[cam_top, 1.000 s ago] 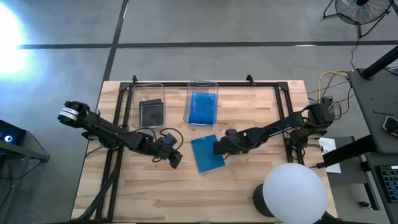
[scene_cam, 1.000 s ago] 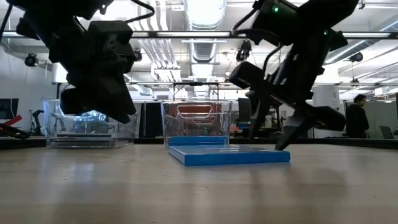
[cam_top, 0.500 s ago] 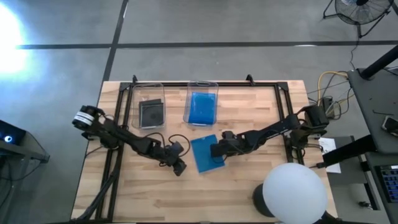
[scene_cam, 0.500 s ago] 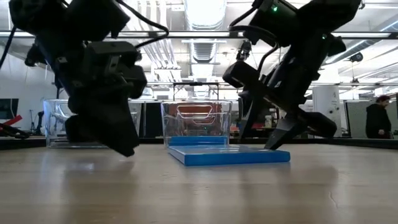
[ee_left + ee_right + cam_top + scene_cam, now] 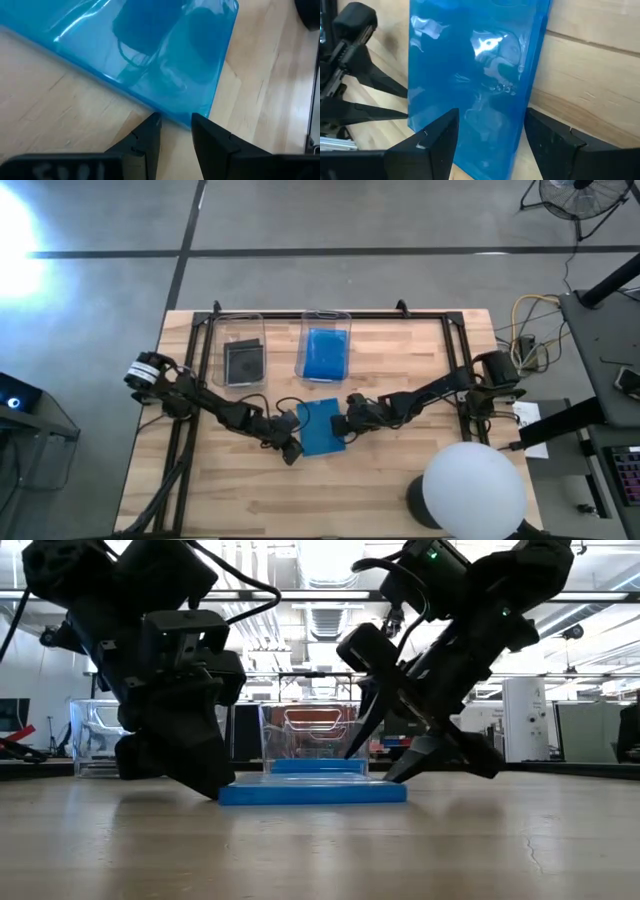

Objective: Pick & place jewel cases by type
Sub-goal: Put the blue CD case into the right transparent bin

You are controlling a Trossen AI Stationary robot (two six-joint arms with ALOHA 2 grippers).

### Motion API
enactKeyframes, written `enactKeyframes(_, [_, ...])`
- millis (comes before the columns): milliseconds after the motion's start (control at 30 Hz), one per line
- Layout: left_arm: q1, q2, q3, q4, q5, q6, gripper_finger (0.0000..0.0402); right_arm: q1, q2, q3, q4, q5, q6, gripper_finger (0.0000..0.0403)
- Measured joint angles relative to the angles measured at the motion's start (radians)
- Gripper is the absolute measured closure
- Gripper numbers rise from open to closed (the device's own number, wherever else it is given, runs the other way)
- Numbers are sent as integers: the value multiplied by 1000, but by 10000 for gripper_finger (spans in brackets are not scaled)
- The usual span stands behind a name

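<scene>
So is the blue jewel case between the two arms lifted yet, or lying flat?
Lying flat. The blue jewel case rests level on the table in the low view, no gap beneath.

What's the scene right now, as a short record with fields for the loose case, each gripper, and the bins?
loose case: blue case flat on the table, between both grippers
left gripper: open, fingertips at one edge of the blue case
right gripper: open, fingers straddling the opposite edge
left bin: holds a dark case
right bin: holds a blue case
</scene>
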Motion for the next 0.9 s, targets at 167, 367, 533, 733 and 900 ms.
enactKeyframes(167, [2,0,-2,-11,13,22,307,0,-7,-1,36,3,-30,188])
enactKeyframes(367, [-6,2,-14,-33,45,23,307,-2,-25,36,106,-14,-81,188])
enactKeyframes(533, [-17,2,-13,-52,32,25,307,9,-28,84,135,-72,-130,188])
enactKeyframes(733, [-19,3,-14,-48,22,26,307,19,-28,112,114,-38,-144,188])
enactKeyframes(900, [-24,0,-15,-42,14,26,307,16,-27,102,94,-19,-60,191])
